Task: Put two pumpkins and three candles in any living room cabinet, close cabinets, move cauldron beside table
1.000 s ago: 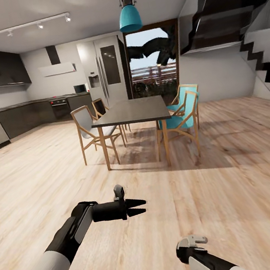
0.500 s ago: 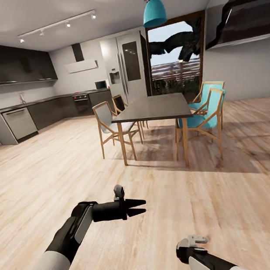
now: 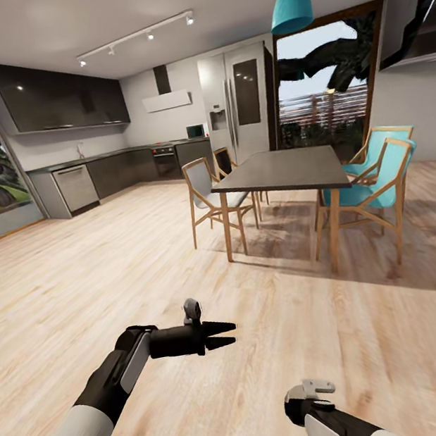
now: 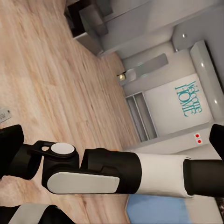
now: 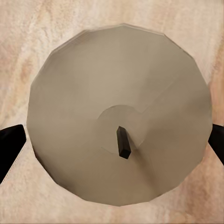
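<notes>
Dining table right of centre, chairs on both sides; kitchen counter at upper left, fridge behind.

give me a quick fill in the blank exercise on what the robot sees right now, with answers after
1. The chairs on the right side of the dark dining table have ____ seats.
2. In the right wrist view, a candle sits between the right gripper's fingertips, seen from its ____ end.
3. The lamp hanging over the dining table is ____ in colour.
4. The left gripper hovers over the ____ floor.

Missing words: teal; wick; teal; wooden
</notes>
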### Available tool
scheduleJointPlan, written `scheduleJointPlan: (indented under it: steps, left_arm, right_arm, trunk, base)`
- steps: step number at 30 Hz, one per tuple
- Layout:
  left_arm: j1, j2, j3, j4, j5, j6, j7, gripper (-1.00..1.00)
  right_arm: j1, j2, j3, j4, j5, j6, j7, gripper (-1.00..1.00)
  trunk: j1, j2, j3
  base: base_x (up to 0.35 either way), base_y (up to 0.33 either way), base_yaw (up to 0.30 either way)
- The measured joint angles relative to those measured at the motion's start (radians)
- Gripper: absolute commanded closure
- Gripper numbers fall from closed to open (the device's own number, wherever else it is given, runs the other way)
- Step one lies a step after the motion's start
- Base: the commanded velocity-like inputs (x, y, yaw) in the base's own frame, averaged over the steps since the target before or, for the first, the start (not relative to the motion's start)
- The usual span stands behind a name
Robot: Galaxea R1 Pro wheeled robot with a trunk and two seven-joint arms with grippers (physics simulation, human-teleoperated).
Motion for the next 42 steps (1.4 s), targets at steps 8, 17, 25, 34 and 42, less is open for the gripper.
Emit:
scheduleJointPlan:
  steps: [8,17,25,34,42]
  left_arm:
    - [0.000,0.000,0.000,0.000,0.000,0.000,0.000,-1.00]
    - [0.000,0.000,0.000,0.000,0.000,0.000,0.000,-1.00]
    - [0.000,0.000,0.000,0.000,0.000,0.000,-0.001,-1.00]
    - [0.000,0.001,0.000,0.000,0.000,0.000,-0.001,-1.00]
    - [0.000,0.001,0.000,0.000,0.000,0.000,-0.002,-1.00]
  right_arm:
    - [0.000,0.000,0.000,0.001,0.000,0.000,0.000,1.00]
    - [0.000,0.000,0.000,0.002,0.000,0.000,0.000,1.00]
    - [0.000,0.001,0.000,0.002,0.000,0.000,0.000,1.00]
    - [0.000,0.001,0.000,0.002,0.000,0.000,0.000,1.00]
    - [0.000,0.001,0.000,0.002,0.000,0.000,0.000,1.00]
  trunk:
    - [0.000,0.000,0.000]
    - [0.000,0.000,0.000]
    - [0.000,0.000,0.000]
    - [0.000,0.000,0.000]
    - [0.000,0.000,0.000]
  base:
    - [0.000,0.000,0.293]
    - [0.000,0.000,0.293]
    - [0.000,0.000,0.293]
    - [0.000,0.000,0.293]
    - [0.000,0.000,0.293]
